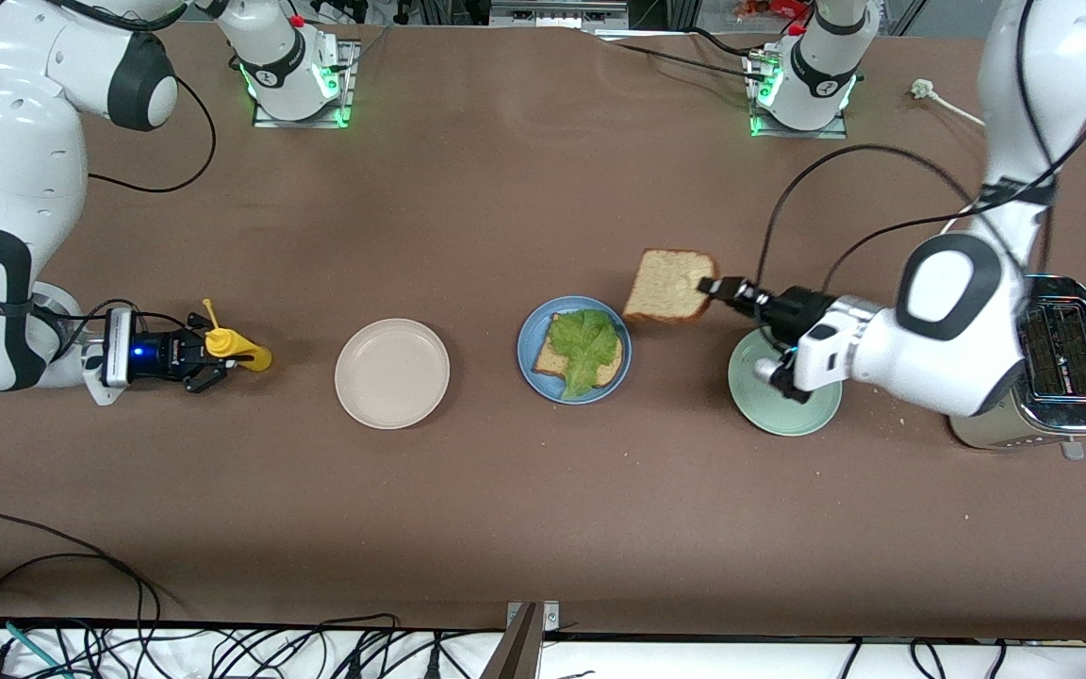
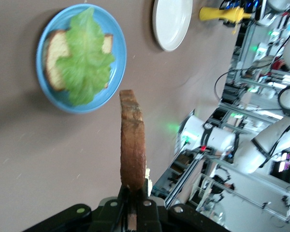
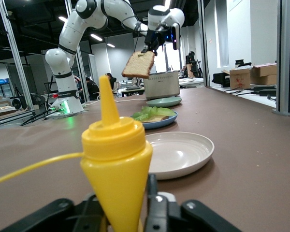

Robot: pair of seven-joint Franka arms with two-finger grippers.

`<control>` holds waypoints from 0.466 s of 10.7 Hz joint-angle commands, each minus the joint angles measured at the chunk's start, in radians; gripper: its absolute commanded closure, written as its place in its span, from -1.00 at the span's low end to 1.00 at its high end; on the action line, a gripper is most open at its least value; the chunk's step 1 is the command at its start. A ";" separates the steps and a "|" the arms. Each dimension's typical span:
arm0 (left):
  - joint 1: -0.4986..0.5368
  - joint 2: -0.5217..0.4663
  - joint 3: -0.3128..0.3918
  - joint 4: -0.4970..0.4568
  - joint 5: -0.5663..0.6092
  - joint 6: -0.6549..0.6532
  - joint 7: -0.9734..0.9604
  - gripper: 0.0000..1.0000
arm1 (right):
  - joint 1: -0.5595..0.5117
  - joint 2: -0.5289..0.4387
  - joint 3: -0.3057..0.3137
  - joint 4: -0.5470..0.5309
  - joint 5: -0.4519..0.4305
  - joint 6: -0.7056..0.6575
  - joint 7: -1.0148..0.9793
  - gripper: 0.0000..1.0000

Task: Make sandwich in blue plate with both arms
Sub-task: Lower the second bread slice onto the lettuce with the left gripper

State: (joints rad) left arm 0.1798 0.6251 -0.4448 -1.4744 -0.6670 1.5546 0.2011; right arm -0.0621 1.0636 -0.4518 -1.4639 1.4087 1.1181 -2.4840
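Observation:
The blue plate [image 1: 526,351] sits mid-table with a bread slice [image 1: 549,359] and a ruffled green lettuce leaf [image 1: 586,347] on top. My left gripper [image 1: 714,288] is shut on the edge of a second bread slice [image 1: 667,284], held in the air over the table just beside the plate's rim, toward the left arm's end. In the left wrist view the held slice [image 2: 133,145] stands edge-on in the gripper [image 2: 134,192], with the blue plate [image 2: 118,72] and lettuce [image 2: 86,55] past it. My right gripper [image 1: 213,351] is shut on a yellow squeeze bottle [image 1: 232,345] at the right arm's end.
A beige plate [image 1: 392,373] lies between the bottle and the blue plate. A pale green plate [image 1: 769,410] lies under the left wrist. A silver toaster [image 1: 1066,363] stands at the left arm's end. Cables trail along the table's near edge.

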 commanded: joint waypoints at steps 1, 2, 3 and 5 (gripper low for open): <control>-0.087 0.094 0.001 0.023 -0.078 0.142 0.009 1.00 | -0.016 0.010 0.013 0.030 0.015 -0.024 0.034 -0.81; -0.110 0.125 0.001 0.022 -0.097 0.185 0.024 1.00 | -0.018 0.009 0.012 0.031 0.015 -0.026 0.060 -0.99; -0.126 0.158 0.001 0.020 -0.120 0.218 0.108 1.00 | -0.021 0.006 0.002 0.033 0.012 -0.027 0.074 -1.00; -0.131 0.234 0.003 0.016 -0.227 0.240 0.294 1.00 | -0.071 0.007 -0.005 0.057 -0.028 -0.027 0.088 -1.00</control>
State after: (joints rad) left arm 0.0507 0.7761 -0.4455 -1.4742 -0.7771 1.7802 0.3163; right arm -0.0705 1.0632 -0.4566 -1.4508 1.4087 1.1133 -2.4332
